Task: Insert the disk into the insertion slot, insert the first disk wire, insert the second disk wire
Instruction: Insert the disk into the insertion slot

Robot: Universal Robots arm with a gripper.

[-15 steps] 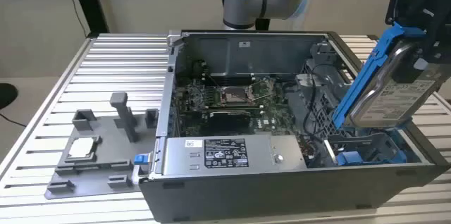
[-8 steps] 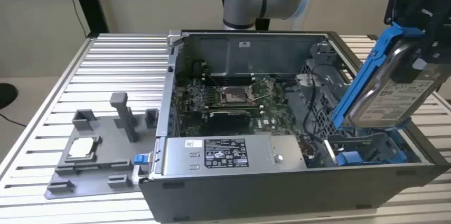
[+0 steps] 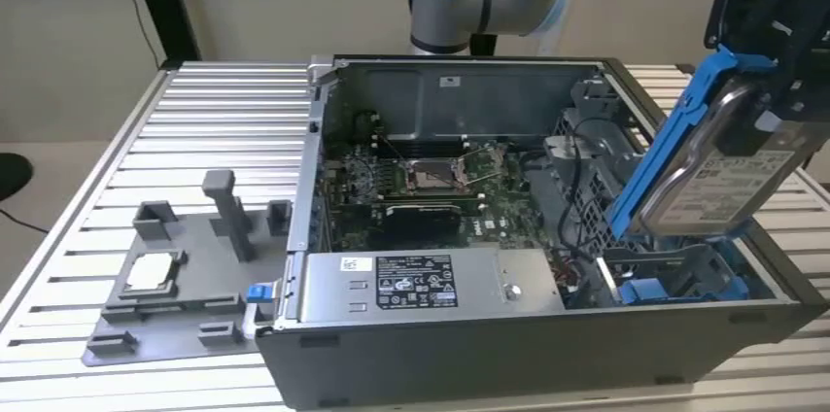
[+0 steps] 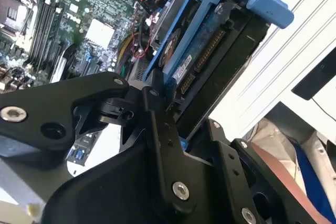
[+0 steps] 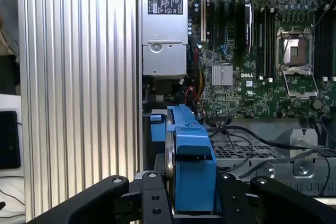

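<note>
I have the gripper (image 3: 768, 106) clamped on the disk (image 3: 710, 179), its fingers (image 5: 152, 198) pressed against both flat sides of the blue frame. In the exterior view the disk is at the right, tilted, with its top leaning toward the exterior view's right and its label facing the camera. Its lower edge sits just above the slot (image 3: 674, 276), at the case's (image 3: 454, 359) lower right corner. I can't tell whether that edge touches the blue guides.

Room is tight. The case wall runs close along the exterior view's right of the slot. On the other side, black cables (image 3: 584, 164) and the grey bay metalwork crowd in. The power supply (image 3: 429, 281) lies along the front wall, well clear of the disk.

In the first wrist view the disk (image 5: 191, 150) is seen edge-on, with the ribbed table (image 5: 79, 77) on one side and the motherboard (image 5: 241, 72) on the other. The second wrist view shows the disk's (image 4: 210, 40) connector edge between the fingers.
</note>
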